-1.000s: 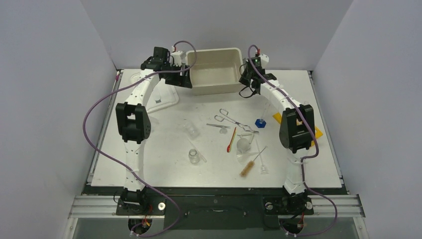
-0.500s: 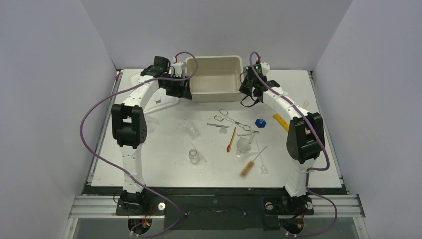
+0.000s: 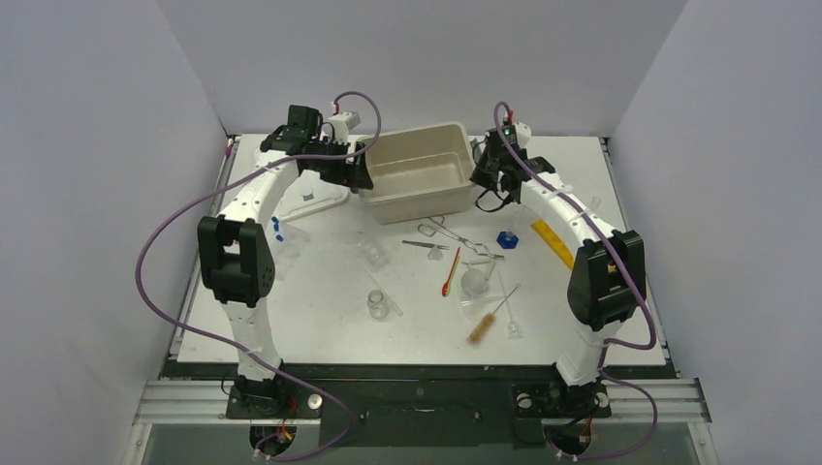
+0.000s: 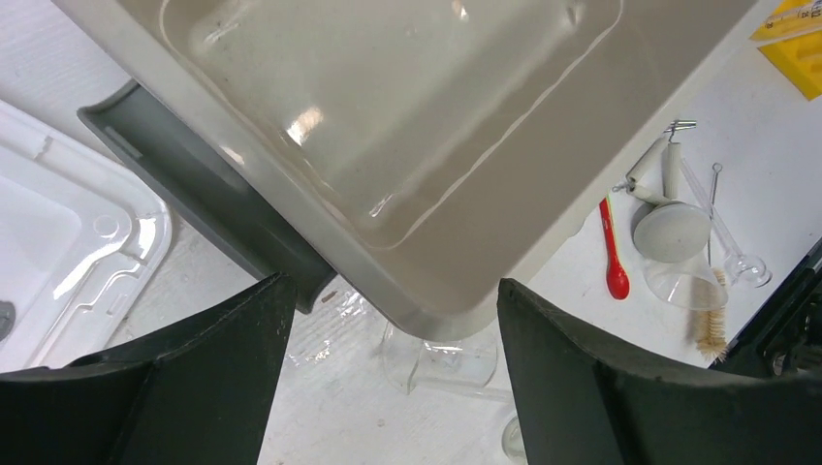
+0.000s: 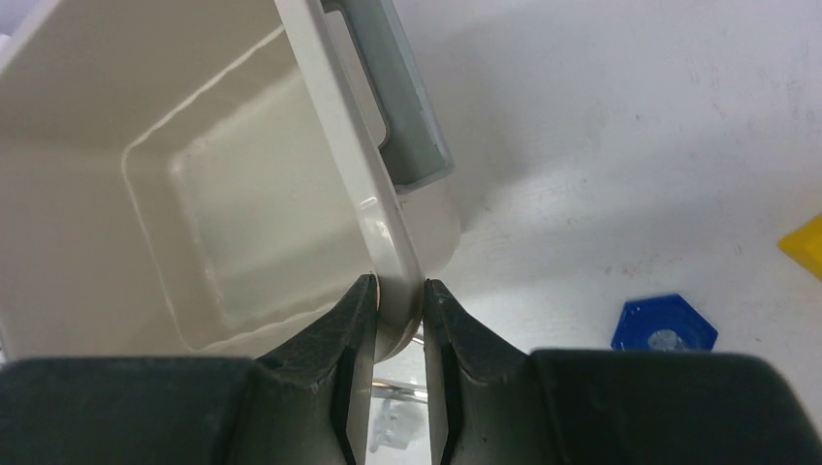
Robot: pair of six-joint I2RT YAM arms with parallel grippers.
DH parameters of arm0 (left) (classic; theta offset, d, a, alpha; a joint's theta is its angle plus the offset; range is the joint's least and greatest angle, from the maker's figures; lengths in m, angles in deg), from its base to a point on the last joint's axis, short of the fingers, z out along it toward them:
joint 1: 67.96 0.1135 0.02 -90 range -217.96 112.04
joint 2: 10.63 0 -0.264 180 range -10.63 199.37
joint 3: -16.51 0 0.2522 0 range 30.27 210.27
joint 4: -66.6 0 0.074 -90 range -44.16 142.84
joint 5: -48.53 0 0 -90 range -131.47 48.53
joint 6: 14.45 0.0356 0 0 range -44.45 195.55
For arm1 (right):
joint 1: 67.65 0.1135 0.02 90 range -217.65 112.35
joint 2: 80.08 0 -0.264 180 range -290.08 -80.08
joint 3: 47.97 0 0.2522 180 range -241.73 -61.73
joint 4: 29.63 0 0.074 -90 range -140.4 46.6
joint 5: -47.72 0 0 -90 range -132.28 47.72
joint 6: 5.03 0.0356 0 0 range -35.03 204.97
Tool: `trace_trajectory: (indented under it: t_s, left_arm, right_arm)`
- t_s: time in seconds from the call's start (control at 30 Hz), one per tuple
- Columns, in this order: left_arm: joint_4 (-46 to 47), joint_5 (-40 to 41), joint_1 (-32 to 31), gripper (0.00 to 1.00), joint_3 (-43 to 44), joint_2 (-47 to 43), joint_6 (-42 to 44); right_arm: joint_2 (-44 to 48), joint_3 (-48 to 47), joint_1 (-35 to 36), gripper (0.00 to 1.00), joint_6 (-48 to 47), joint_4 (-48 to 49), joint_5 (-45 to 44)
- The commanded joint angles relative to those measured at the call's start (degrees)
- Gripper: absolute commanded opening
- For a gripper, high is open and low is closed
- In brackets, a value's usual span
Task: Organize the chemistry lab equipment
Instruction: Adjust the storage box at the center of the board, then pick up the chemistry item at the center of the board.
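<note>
The beige tub [image 3: 422, 174] sits tilted at the back centre. My right gripper [image 5: 397, 300] is shut on its right rim [image 3: 480, 170]. My left gripper [image 4: 388, 320] is open, its fingers wide on either side of the tub's left corner [image 3: 363, 170]. In front of the tub lie metal forceps [image 3: 451, 232], tweezers [image 3: 426, 245], a blue cap [image 3: 507, 238], a green-and-red spatula [image 3: 452, 271], a clear funnel [image 3: 475, 281], a brown brush [image 3: 482, 325] and two glass beakers [image 3: 378, 305] [image 3: 373, 254]. One beaker [image 4: 446, 358] shows under the tub's corner.
The white lid [image 3: 310, 194] lies at the back left, under my left arm. A blue-capped tube [image 3: 276, 228] lies by the left arm. Yellow pieces [image 3: 553, 242] lie by the right arm. A small vial [image 3: 514, 329] stands near the brush. Grey walls enclose the table.
The tub has come nearer the forceps and turned, its right end now farther back. Both grippers moved with it, and both elbows swung outwards.
</note>
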Motion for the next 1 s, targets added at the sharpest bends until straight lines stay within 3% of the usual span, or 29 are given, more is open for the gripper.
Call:
trace_trajectory:
  t_s: [0.0, 0.1, 0.17, 0.23, 0.3, 0.37, 0.47, 0.77, 0.97]
  left_arm:
    - [2.6, 0.03, -0.19, 0.74, -1.27, -2.15, 1.64]
    - [2.87, 0.85, -0.26, 0.74, -1.24, -1.43, 1.81]
    - [2.6, 1.19, -0.33, 0.74, -0.85, -0.79, 1.98]
    - [2.33, 1.48, -0.42, 0.74, -0.53, -0.25, 2.18]
    - [1.94, 1.63, -0.47, 0.74, -0.21, -0.09, 2.36]
    - [1.64, 1.61, -0.44, 0.74, 0.05, -0.18, 2.58]
    - [0.53, 1.34, -0.32, 0.76, 1.03, -0.54, 2.74]
    - [-2.83, 0.24, 0.55, 0.84, 4.94, -2.33, 2.55]
    - [-3.33, 0.23, 0.89, 0.85, 4.52, -3.53, 2.66]
  right_arm:
    - [1.29, 2.85, 0.52, 0.17, -0.79, -1.82, 1.04]
    - [0.86, 4.76, 0.2, 0.21, 0.16, 0.45, 1.96]
    - [0.3, 4.49, -0.02, 0.29, 0.26, 1.06, 1.94]
    - [0.2, 3.62, -0.28, 0.41, 0.0, 1.19, 1.55]
    - [1.23, 2.5, -0.17, 0.71, -1.12, 0.79, 0.49]
    - [3.13, 1.46, 0.41, 0.77, -2.71, -0.37, -0.76]
    - [5.9, 1.67, 2.81, 0.79, -6.54, -3.52, -4.32]
    - [20.16, 16.76, 8.89, 0.83, -8.96, -4.36, -13.01]
    - [25.18, 27.87, 10.24, 0.78, -5.53, -2.48, -14.82]
